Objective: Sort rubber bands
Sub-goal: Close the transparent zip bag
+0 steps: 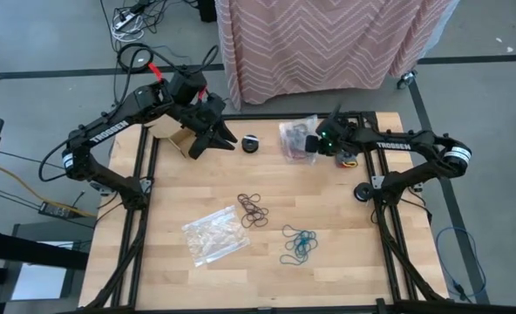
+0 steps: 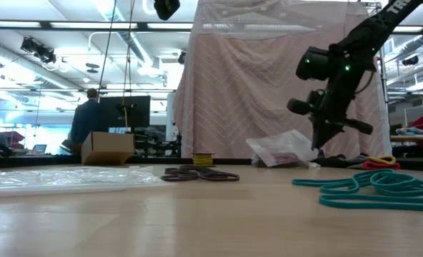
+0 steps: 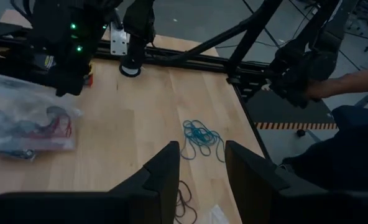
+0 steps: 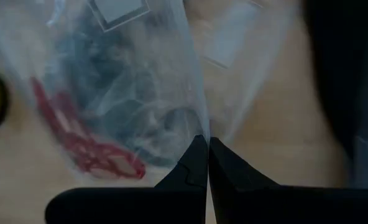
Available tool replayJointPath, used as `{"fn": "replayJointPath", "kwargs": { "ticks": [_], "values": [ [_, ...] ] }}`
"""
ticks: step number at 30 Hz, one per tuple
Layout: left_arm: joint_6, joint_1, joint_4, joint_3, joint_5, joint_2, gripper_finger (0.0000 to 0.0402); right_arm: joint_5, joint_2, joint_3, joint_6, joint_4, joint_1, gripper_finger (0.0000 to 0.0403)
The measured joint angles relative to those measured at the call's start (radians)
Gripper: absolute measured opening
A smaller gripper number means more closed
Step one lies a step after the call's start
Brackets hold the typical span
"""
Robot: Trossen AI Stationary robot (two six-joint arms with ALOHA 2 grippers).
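Observation:
A clear plastic bag [image 1: 295, 135] holding red and dark rubber bands [image 4: 84, 146] lies near the table's far edge. My right gripper [image 1: 315, 146] is on it, fingers shut [image 4: 207, 149]. Loose brown bands [image 1: 254, 210] lie mid-table, and teal bands [image 1: 299, 245] lie nearer the front; both also show in the low view as a brown pile [image 2: 197, 173] and a teal pile [image 2: 372, 187]. My left gripper [image 1: 213, 136] hovers open over the far left of the table, touching nothing, and its wrist view looks across at the teal bands [image 3: 201, 137]. My right gripper pinches the clear plastic bag by a raised fold of its film [image 4: 201, 127] between the two fingertips, coming from above and slanting down. The rest of the bag, with the bands inside, lies on the table below.
A small black round disc [image 1: 251, 143] sits between the two grippers. A second clear bag [image 1: 214, 235] lies flat at the front left. A cardboard box [image 1: 178, 135] stands under the left arm. A person's arm [image 3: 352, 81] shows beyond the table's front edge.

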State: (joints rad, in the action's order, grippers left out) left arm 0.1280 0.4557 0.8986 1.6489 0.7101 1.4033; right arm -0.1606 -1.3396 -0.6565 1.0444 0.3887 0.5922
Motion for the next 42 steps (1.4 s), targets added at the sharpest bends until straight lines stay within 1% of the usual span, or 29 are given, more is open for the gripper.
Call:
{"fn": "replayJointPath", "kwargs": {
  "ticks": [4, 9, 13, 18, 23, 25, 29, 32, 36, 39, 42],
  "values": [
    [0.0, 0.0, 0.004, 0.0, 0.0, 0.0, 0.0137, -0.009, 0.0, 0.015, 0.112, 0.075, 0.0, 0.0],
    [0.0, 0.0, 0.011, 0.0, 0.0, 0.0, 0.0137, -0.004, 0.0, 0.015, 0.125, 0.11, -0.003, 0.0],
    [0.0, 0.0, 0.012, 0.0, -0.007, 0.0, 0.0137, -0.005, 0.0, 0.015, 0.166, 0.123, -0.014, 0.0],
    [-0.001, 0.0, 0.014, 0.0, -0.011, 0.0, 0.0137, -0.043, 0.0, 0.015, 0.233, 0.146, -0.038, 0.0001],
    [0.0, 0.0, 0.025, -0.001, -0.011, 0.0, 0.0137, -0.08, 0.0, 0.015, 0.372, 0.28, -0.056, 0.0002],
    [0.004, 0.0, 0.037, -0.001, -0.012, 0.0, 0.0137, -0.082, 0.0, 0.015, 0.399, 0.345, -0.06, 0.0001],
    [0.023, 0.0, 0.049, -0.001, -0.019, 0.0, 0.0137, -0.082, 0.001, 0.015, 0.373, 0.414, -0.076, 0.0003],
    [0.024, 0.0, 0.036, -0.002, -0.021, 0.0, 0.0137, -0.08, 0.001, 0.015, 0.345, 0.406, -0.096, 0.0006],
    [0.046, 0.0, 0.037, -0.002, -0.022, 0.001, 0.0137, -0.08, 0.009, 0.012, 0.347, 0.382, -0.13, 0.0006],
    [0.05, 0.0, 0.037, -0.002, -0.022, 0.001, 0.0137, -0.118, 0.036, 0.002, 0.334, 0.351, -0.168, 0.0006],
    [0.05, 0.0, 0.037, -0.002, -0.022, 0.001, 0.0137, -0.173, 0.079, 0.001, 0.361, 0.38, -0.192, 0.0006]
  ]
}}
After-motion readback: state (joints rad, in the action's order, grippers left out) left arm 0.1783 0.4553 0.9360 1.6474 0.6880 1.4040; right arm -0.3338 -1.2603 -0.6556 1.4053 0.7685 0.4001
